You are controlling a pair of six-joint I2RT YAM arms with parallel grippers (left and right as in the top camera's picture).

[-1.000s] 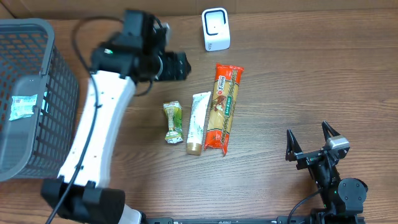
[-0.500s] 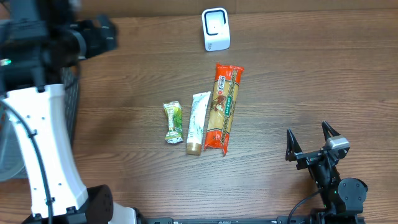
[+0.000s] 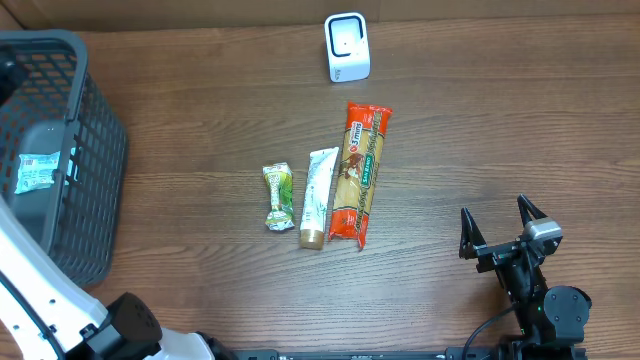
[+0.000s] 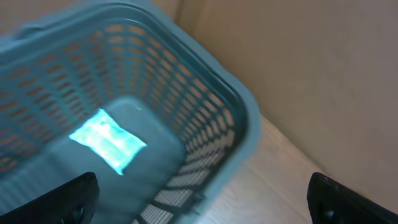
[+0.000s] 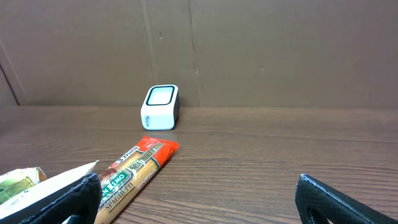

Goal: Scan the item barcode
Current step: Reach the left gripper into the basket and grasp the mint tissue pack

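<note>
Pick-up seems still to come: packet (image 4: 107,140) in basket (image 4: 245,118), left claw (image 4: 205,193) spread empty over basket, right claw (image 3: 494,212) spread, idle; next, probably grasp packet.

A basket (image 3: 100,180) sits at the counter's (image 3: 500,120) left edge, a packet (image 3: 38,172) inside it. Mid-counter, left to right, lie a small sachet (image 3: 278,197), a tube (image 3: 318,197) and a spaghetti pack (image 3: 361,172). A scanner (image 3: 347,47) stands behind them near the far edge.

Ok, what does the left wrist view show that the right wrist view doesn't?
Only left wrist: the grey basket with a pale packet on its floor. Only right wrist: the white scanner, the orange spaghetti pack and the end of a white tube. Both: the wooden table and each camera's own dark fingers spread wide at the bottom corners.
</note>
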